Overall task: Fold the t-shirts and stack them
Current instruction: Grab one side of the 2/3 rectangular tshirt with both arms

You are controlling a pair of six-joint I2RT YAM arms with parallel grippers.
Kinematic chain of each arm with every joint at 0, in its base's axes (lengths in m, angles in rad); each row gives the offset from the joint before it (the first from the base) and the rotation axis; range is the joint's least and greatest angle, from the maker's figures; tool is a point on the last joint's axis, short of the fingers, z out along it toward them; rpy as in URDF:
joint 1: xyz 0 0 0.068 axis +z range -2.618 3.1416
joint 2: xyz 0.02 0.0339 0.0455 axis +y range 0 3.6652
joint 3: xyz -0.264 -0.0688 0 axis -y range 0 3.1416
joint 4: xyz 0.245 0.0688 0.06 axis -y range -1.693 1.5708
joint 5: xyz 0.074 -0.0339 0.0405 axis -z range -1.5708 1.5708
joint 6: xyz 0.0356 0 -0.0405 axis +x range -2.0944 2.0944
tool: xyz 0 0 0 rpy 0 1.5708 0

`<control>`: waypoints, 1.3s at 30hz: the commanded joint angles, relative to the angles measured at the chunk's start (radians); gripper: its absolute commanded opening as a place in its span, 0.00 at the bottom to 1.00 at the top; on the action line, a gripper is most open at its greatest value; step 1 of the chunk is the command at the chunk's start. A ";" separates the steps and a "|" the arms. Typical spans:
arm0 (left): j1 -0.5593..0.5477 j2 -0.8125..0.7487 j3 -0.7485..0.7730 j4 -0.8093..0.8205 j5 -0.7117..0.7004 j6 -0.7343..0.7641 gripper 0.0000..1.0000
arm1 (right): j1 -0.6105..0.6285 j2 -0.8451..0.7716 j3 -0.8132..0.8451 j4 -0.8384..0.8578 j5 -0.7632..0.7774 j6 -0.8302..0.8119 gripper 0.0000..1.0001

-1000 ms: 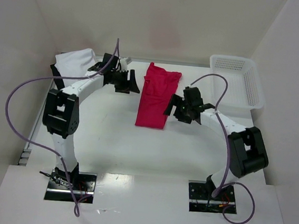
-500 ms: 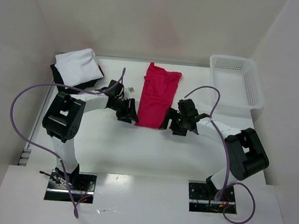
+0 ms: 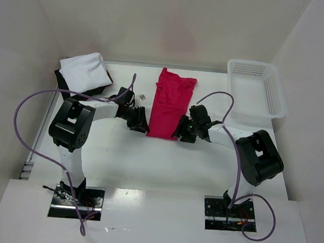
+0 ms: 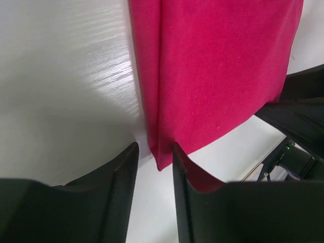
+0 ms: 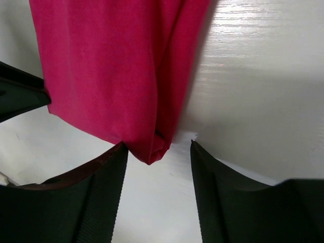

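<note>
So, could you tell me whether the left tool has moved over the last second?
Yes. The left tool has come back alongside the red t-shirt, from beside its far half to its near left corner.

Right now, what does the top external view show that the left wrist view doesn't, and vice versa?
Only top external: the folded white t-shirt at the far left corner and the white mesh basket at the far right. Only left wrist: the near left corner of the red t-shirt lying between the open fingers of the left pincer, not yet pinched. Both: the red t-shirt folded lengthwise, and the right pincer at its other near corner.
</note>
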 commanded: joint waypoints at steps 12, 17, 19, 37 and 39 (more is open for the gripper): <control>-0.034 0.044 -0.001 -0.003 0.046 0.059 0.05 | 0.064 0.067 0.017 0.043 0.028 0.027 0.05; -0.064 0.008 -0.042 0.016 0.037 0.037 0.00 | 0.098 0.027 -0.026 0.043 0.073 0.046 0.00; -0.074 -0.017 -0.058 0.026 0.028 0.025 0.00 | 0.098 -0.020 -0.035 0.034 0.087 0.055 0.00; -0.215 -0.523 -0.208 -0.332 -0.114 -0.024 0.00 | 0.138 -0.579 -0.196 -0.348 0.045 0.088 0.00; -0.225 -0.570 -0.222 -0.343 -0.104 -0.056 0.00 | 0.147 -0.623 -0.178 -0.385 0.045 0.101 0.00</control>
